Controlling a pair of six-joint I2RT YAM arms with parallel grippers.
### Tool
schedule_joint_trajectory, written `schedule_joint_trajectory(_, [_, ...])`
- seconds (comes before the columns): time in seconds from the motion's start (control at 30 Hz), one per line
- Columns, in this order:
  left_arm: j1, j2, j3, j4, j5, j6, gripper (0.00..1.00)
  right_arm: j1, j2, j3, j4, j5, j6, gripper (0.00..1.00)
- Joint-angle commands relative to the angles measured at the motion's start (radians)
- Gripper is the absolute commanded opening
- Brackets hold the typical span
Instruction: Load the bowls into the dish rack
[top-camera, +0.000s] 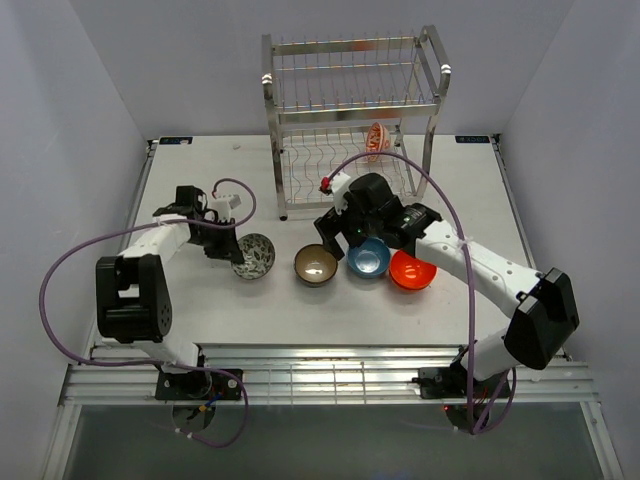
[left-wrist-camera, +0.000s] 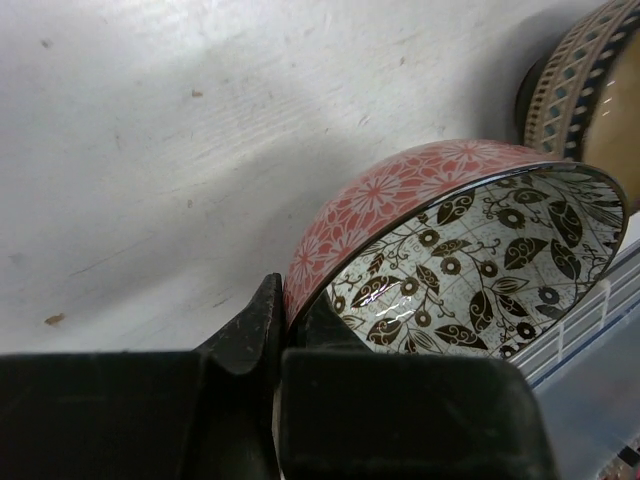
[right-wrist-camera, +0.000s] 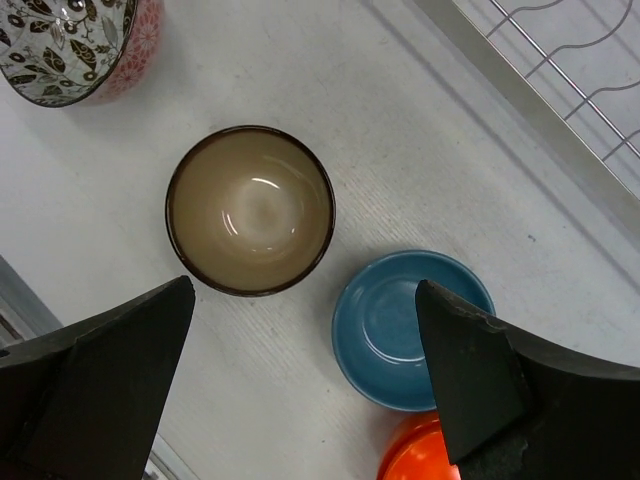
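**Four bowls lined up before the dish rack (top-camera: 350, 100)**

Four bowls sit in a row on the table (top-camera: 190, 180) in front of the dish rack. The patterned bowl (top-camera: 254, 256) lies off its left front corner. The brown bowl (top-camera: 316, 266), blue bowl (top-camera: 368, 258) and orange-red bowl (top-camera: 411, 271) follow toward its right. The left gripper (left-wrist-camera: 285, 315) pinches the patterned bowl's rim, one finger inside and one outside. The right gripper (right-wrist-camera: 305, 300) hangs spread wide above the brown and blue bowls. An orange bowl (top-camera: 377, 140) stands on edge in the rack's lower tier.
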Motion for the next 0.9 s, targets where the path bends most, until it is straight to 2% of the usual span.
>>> schedule_joint_trajectory(0.0, [0.0, -0.143, 0.074, 0.001, 0.067, -0.058, 0.0, -0.005, 0.029, 0.099, -0.002, -0.048, 0.092, 0.97])
schedule_joint_trajectory(0.17, [0.0, -0.245, 0.088, 0.021, 0.084, -0.121, 0.0, 0.009, 0.115, 0.2, 0.006, -0.032, 0.193, 1.0])
schedule_joint_trajectory(0.2, [-0.036, -0.257, 0.095, 0.023, 0.079, -0.13, 0.0, 0.012, 0.153, 0.246, 0.003, -0.041, 0.203, 1.0])
schedule_joint_trajectory(0.37, [-0.073, -0.315, 0.135, 0.023, 0.01, -0.153, 0.0, 0.046, 0.239, 0.364, 0.007, -0.092, 0.256, 1.0])
schedule_joint_trajectory(0.43, [-0.089, -0.324, 0.141, 0.021, -0.004, -0.161, 0.0, 0.072, 0.27, 0.398, 0.012, -0.061, 0.284, 0.98])
schedule_joint_trajectory(0.47, [-0.092, -0.329, 0.141, 0.023, -0.017, -0.175, 0.0, 0.085, 0.288, 0.409, 0.012, 0.01, 0.288, 1.0])
schedule_joint_trajectory(0.5, [-0.099, -0.331, 0.141, 0.023, -0.018, -0.179, 0.0, 0.102, 0.296, 0.415, 0.013, 0.072, 0.298, 0.92])
schedule_joint_trajectory(0.63, [-0.109, -0.335, 0.132, 0.034, -0.016, -0.218, 0.0, 0.178, 0.34, 0.439, 0.012, 0.282, 0.331, 0.84])
schedule_joint_trajectory(0.7, [-0.115, -0.346, 0.128, 0.038, -0.014, -0.227, 0.0, 0.182, 0.374, 0.455, 0.007, 0.314, 0.351, 0.8])
schedule_joint_trajectory(0.87, [-0.13, -0.372, 0.089, 0.057, -0.086, -0.227, 0.0, 0.187, 0.385, 0.476, -0.002, 0.275, 0.371, 0.78])
